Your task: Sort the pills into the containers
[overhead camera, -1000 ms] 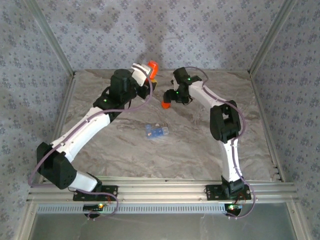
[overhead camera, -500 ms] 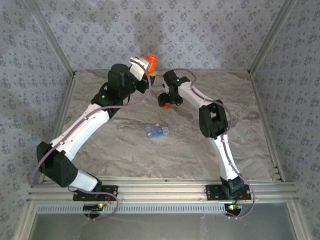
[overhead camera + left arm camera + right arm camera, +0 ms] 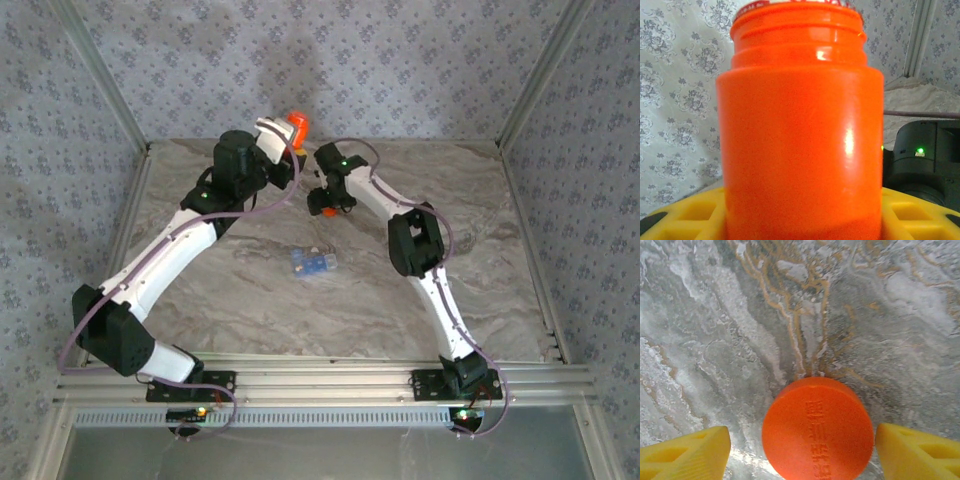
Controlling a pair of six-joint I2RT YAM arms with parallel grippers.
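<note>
Gripping the orange bottle (image 3: 800, 130) near its base, the left gripper (image 3: 293, 132) holds it raised at the far edge of the table (image 3: 420, 290). Its yellow fingers (image 3: 685, 215) press both flanks, and the threaded neck stands uncapped. Just to its right, the right gripper (image 3: 802, 452) points down at the marble with the orange cap (image 3: 817, 432) between its jaws, set about a cap's width apart. One finger meets the rim and a strip of marble shows beside the other. The lower edge of the wrist view cuts off a little of the cap, which is not yet gripped. Bottle and cap are near each other but apart.

A pale blue container (image 3: 312, 262) lies alone mid-table, well apart from both grippers — its contents are too small to make out. The bottle's mouth is cropped at the top of the left wrist view, hiding the inside.

Grey marble with tan veins covers the table. Pale wallpaper (image 3: 400, 60) with a small floral print closes it in on three sides, and a metal rail (image 3: 330, 375) runs along the near edge.
</note>
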